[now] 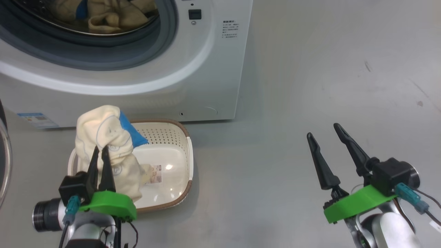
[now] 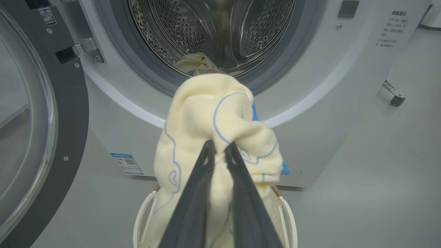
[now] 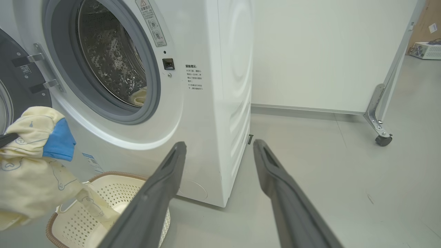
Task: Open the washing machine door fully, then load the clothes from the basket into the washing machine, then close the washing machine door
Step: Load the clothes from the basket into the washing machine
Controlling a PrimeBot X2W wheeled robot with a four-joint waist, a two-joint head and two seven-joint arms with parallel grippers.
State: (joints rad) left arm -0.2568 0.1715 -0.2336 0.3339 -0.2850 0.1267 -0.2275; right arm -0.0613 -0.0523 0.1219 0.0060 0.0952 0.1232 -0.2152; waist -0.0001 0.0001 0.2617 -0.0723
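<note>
Clothes (image 1: 103, 131), apparently the last, are hanging from the clamping left pincer (image 1: 100, 148) above the basket (image 1: 187, 151); right pincer (image 1: 322, 129) gaping, door (image 2: 69, 120) awaiting closing.

The smooth grey floor (image 1: 310, 103), scuffed with a few dark marks, carries the white washing machine (image 1: 206, 69), the cream basket (image 1: 190, 162) sitting just in front of the machine's lower front, and, well off past the machine's side, a black caster (image 3: 382, 140) under a metal bracket.
</note>
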